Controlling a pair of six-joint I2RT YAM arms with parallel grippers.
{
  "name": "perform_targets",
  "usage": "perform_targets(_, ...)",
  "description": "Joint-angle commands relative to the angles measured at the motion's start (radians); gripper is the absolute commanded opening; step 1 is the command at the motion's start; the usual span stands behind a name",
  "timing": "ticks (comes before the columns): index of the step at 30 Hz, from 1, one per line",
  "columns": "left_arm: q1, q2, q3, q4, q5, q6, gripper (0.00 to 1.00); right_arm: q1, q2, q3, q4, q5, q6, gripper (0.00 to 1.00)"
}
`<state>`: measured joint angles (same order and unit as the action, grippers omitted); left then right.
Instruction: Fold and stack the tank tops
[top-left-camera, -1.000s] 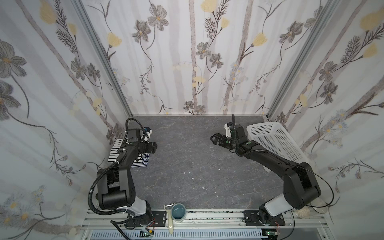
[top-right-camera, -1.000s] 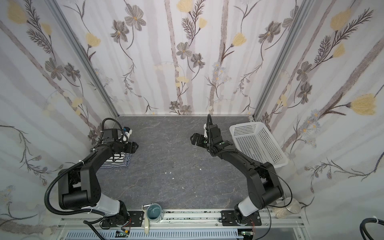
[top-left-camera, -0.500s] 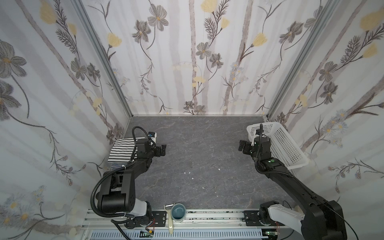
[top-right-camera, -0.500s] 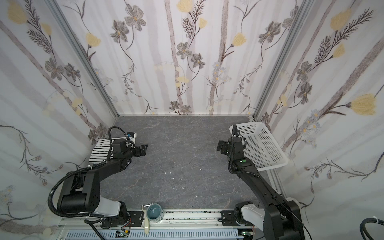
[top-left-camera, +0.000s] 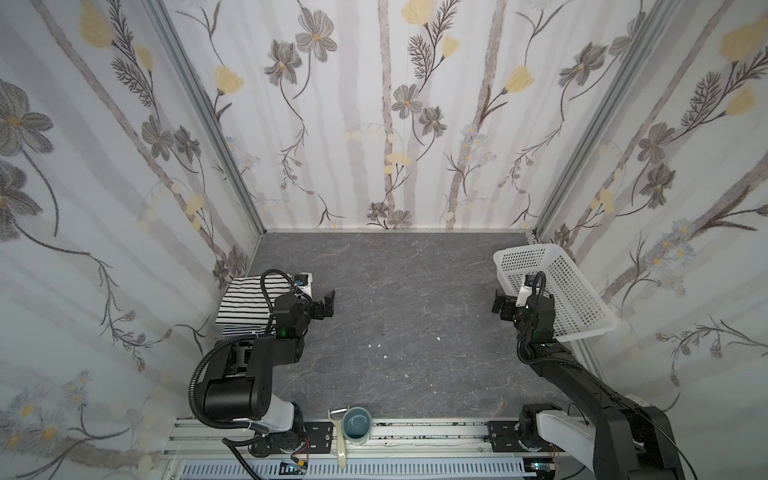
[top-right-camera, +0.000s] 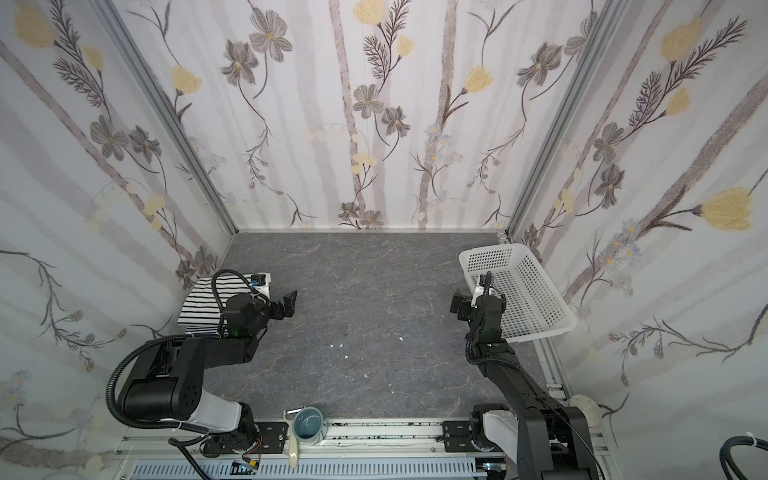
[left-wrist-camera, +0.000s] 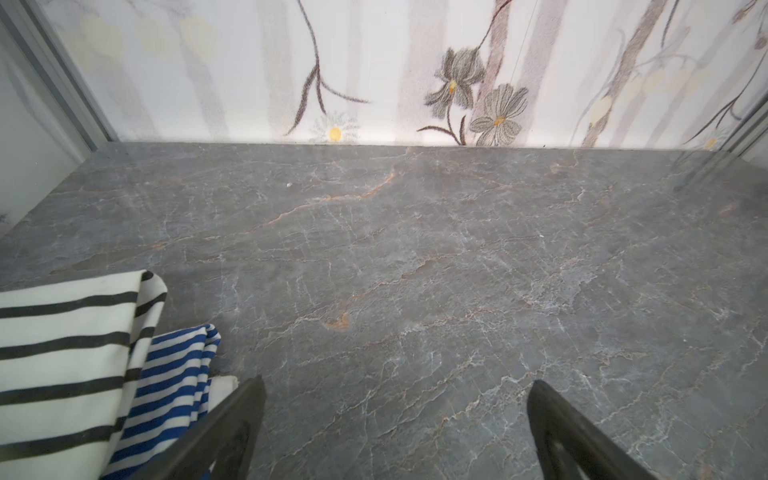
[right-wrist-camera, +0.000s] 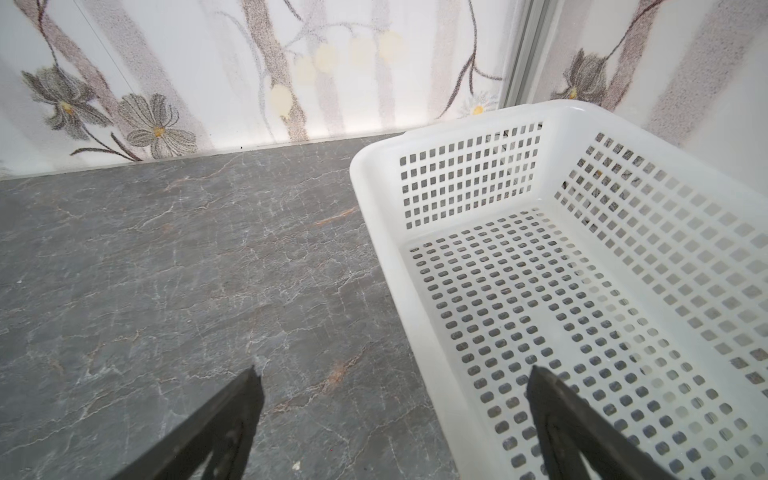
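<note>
The tank tops lie folded in one stack against the left wall. The white one with black stripes (top-left-camera: 245, 305) (top-right-camera: 201, 305) (left-wrist-camera: 62, 361) is on top, and the navy-and-white striped one (top-left-camera: 241, 331) (left-wrist-camera: 166, 386) peeks out beneath it. My left gripper (top-left-camera: 326, 307) (top-right-camera: 286, 305) (left-wrist-camera: 397, 382) hangs open just right of the stack, over bare table, holding nothing. At the right, my open right gripper (top-left-camera: 500, 305) (top-right-camera: 459, 305) (right-wrist-camera: 395, 370) is empty too and straddles the near rim of the white basket (top-left-camera: 525, 251) (right-wrist-camera: 374, 195).
The perforated basket (top-right-camera: 492, 251) leans against the right wall with nothing in it. A blue cup (top-left-camera: 357, 424) and a peeler (top-left-camera: 340, 440) rest on the front rail. Small white crumbs (top-left-camera: 378, 345) dot the grey marble table (top-left-camera: 415, 291).
My left gripper came off the stack, moved right and opened wide. The right arm drew back from the table's middle to the basket's edge, staying open.
</note>
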<state>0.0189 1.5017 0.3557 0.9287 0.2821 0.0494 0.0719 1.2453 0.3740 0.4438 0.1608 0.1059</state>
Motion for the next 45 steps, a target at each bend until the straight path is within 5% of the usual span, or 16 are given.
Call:
perform_targets(1, -0.012, 0.018, -0.026, 0.183, -0.004, -0.011, 1.0, -0.013, 0.023, -0.039, 0.197, -0.043, -0.073, 1.0)
perform_targets(5, 0.006, 0.03, -0.026, 0.2, -0.015, -0.039, 1.0, -0.03, 0.048, -0.064, 0.315, -0.109, -0.09, 1.0)
perform_targets(10, 0.001, 0.092, -0.151, 0.493, -0.068, -0.06, 1.0, -0.067, 0.082, -0.082, 0.446, -0.191, -0.096, 1.0)
perform_targets(19, 0.0, 0.086, -0.141, 0.461, -0.054, -0.049, 1.0, -0.116, 0.218, -0.106, 0.706, -0.351, -0.089, 1.0)
perform_targets(24, -0.001, 0.086, -0.13, 0.444, -0.084, -0.059, 1.0, -0.114, 0.279, -0.171, 0.892, -0.345, -0.082, 1.0)
perform_targets(45, -0.001, 0.085, -0.131, 0.44, -0.084, -0.059, 1.0, -0.113, 0.264, -0.167, 0.855, -0.346, -0.094, 1.0)
